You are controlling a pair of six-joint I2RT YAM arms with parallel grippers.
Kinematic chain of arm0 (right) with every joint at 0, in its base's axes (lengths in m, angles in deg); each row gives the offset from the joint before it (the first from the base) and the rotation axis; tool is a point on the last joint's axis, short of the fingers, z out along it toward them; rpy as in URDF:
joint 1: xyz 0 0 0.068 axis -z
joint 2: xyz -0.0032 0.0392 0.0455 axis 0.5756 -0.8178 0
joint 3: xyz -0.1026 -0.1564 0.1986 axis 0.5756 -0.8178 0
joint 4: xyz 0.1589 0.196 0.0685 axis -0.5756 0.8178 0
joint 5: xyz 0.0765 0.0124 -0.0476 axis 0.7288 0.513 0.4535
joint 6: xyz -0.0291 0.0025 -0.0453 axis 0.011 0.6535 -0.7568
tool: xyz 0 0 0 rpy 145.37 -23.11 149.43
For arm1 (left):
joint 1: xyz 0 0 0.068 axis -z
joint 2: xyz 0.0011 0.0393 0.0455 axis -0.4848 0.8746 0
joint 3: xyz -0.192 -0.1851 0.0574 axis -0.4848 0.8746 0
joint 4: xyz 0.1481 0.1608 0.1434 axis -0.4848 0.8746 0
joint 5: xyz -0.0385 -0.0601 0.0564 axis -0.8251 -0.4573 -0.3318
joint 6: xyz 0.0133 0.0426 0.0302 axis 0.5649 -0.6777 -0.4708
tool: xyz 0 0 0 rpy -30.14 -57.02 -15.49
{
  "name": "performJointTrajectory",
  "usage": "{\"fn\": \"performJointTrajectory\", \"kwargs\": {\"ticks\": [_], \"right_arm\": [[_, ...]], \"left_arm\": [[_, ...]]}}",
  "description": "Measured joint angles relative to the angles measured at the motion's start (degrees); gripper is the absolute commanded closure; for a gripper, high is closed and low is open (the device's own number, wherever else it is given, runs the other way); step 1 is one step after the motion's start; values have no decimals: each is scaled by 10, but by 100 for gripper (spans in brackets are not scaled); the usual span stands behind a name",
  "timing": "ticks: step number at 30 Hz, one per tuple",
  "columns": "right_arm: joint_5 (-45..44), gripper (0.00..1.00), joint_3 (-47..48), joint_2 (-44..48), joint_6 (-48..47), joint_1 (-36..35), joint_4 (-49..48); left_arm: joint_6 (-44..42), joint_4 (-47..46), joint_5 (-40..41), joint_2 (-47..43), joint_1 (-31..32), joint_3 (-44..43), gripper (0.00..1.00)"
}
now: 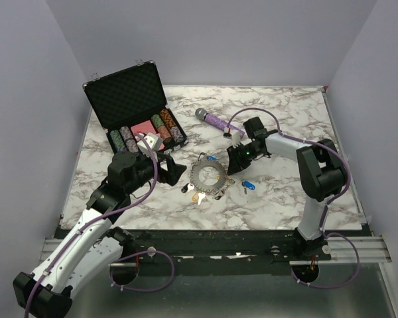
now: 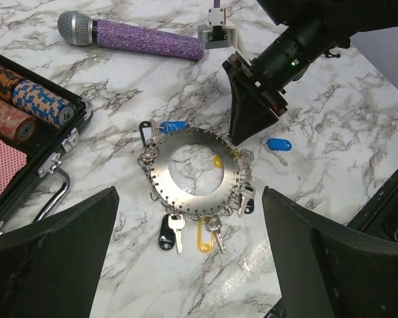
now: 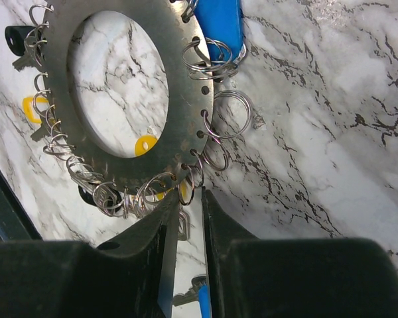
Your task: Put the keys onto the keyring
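Marble tabletop (image 1: 285,132), lilac walls, and the keyring (image 2: 194,189) lies flat at centre, keys (image 2: 174,232) fanned round its rim, one blue key (image 2: 277,144) loose just to its right. Left gripper (image 1: 177,172) gapes wide beside the ring, holding nothing. Right gripper (image 3: 191,199) noses at the ring's edge, fingers pinched to a slit; whether they grip anything, I cannot tell. Poker chip case (image 1: 129,99) and purple microphone (image 1: 212,119) sit behind. A yellow cap (image 2: 217,161) peeks out, half hidden under the ring.

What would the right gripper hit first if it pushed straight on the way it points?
Most likely the small wire loops on the edge of the keyring. In the wrist view the tips of the right gripper sit right at them. Whether they touch is unclear.
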Motion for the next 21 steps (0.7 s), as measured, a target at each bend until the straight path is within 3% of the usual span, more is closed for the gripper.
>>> {"fn": "performJointTrajectory", "kwargs": {"ticks": [4,14,21], "right_arm": [[0,76,0,0,4,0,-3],[0,98,0,-2,7,0,-5],[10,99,0,0,4,0,-7]], "left_arm": [[0,0,0,-1,0,0,3],[0,0,-1,-3,0,0,3],[0,0,-2,-3,0,0,3]]}}
